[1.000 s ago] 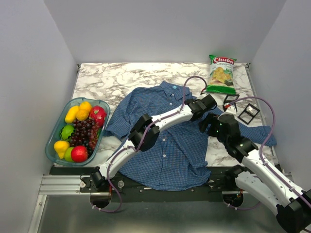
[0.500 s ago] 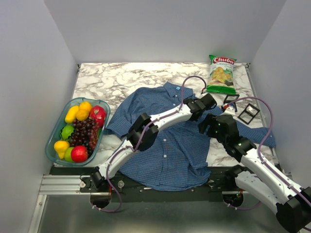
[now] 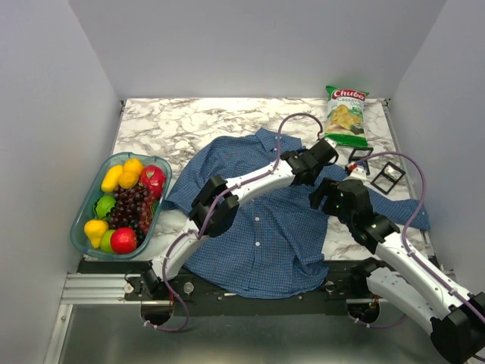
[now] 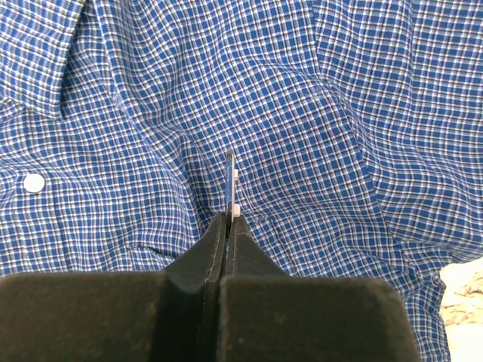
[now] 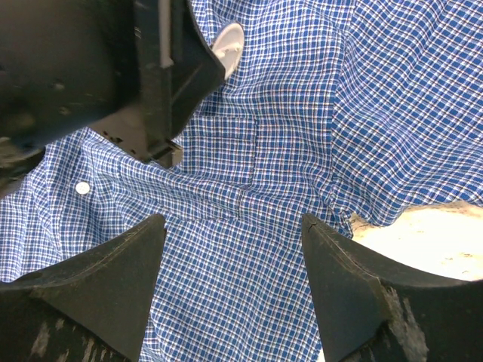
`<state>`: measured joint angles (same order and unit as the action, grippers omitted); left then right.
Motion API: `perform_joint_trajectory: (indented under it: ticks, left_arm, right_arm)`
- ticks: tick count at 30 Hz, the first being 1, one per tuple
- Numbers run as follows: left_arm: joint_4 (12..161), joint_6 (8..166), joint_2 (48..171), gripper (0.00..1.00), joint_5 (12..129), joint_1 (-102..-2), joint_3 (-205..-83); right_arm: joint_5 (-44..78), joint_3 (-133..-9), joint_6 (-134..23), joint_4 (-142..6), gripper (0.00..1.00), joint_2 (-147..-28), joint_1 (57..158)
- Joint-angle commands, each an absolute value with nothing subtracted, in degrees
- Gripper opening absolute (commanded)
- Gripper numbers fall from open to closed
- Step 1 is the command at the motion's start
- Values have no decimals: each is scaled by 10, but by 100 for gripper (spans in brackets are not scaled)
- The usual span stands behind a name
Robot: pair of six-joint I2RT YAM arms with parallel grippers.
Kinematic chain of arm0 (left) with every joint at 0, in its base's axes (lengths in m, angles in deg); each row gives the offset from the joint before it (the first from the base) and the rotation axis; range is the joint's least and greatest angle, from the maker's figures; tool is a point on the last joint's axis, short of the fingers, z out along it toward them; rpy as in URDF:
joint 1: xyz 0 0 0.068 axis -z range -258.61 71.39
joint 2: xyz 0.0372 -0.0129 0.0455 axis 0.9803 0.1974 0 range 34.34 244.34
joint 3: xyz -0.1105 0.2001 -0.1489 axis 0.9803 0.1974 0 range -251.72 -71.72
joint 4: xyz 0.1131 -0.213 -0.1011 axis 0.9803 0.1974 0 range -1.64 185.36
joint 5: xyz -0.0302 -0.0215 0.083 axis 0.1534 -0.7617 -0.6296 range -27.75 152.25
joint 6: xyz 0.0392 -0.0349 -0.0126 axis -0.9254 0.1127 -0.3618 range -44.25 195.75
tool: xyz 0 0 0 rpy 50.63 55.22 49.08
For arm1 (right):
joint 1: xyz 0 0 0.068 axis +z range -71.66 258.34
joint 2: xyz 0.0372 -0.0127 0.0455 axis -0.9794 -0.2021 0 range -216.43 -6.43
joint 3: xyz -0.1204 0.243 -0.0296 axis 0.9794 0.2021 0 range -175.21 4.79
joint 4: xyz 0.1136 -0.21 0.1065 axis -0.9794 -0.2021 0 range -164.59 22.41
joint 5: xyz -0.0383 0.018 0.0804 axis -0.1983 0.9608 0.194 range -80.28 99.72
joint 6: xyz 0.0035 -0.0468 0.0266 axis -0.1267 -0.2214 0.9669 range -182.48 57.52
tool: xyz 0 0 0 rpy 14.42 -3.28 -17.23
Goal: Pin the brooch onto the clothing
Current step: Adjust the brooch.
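The clothing (image 3: 258, 220), a blue checked shirt, lies spread on the marble table (image 3: 167, 125). My left gripper (image 3: 324, 152) hovers over the shirt's upper right, near the collar. It is shut on the brooch (image 4: 229, 181), a thin piece seen edge-on above the cloth (image 4: 339, 113) in the left wrist view. The right wrist view shows the brooch (image 5: 228, 44) as a white oval sticking out of the left gripper's fingers (image 5: 200, 68). My right gripper (image 3: 326, 196) stands open just over the shirt (image 5: 287, 151), close in front of the left one, with nothing between its fingers.
A green basket (image 3: 82, 208) of fruit sits at the left edge. A bag of chips (image 3: 345, 115) lies at the back right. Two small black square frames rest on the marble to the right of the shirt.
My left gripper has moved a little toward the back right, still holding the brooch. The right arm has hardly moved.
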<state>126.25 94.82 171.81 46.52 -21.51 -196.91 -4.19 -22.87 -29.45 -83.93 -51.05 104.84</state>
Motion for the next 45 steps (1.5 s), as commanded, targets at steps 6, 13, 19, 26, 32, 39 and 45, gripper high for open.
perform_joint_trajectory:
  ticks: [6,13,19,26,32,39,45]
  left_arm:
    - [1177,945,1593,0,518,-233,-1795]
    - [1098,939,1434,0,718,-260,-1612]
    - [1111,900,1353,0,904,-280,-1521]
    - [1130,856,1295,0,1025,-285,-1467]
    - [1152,827,1284,0,1068,-292,-1467]
    - [1191,787,1272,0,1115,-325,-1471]
    - [1211,768,1261,0,1151,-337,-1470]
  right_arm:
    - [-9,-248,-322,-824,86,-512,1026]
    - [184,-257,-418,-789,84,-492,963]
    - [359,-264,-445,-773,76,-472,955]
    - [463,-273,-466,-758,66,-460,955]
    - [528,-263,-463,-734,59,-479,956]
    - [619,-251,-440,-687,56,-489,956]
    - [631,-250,-437,-667,55,-506,959]
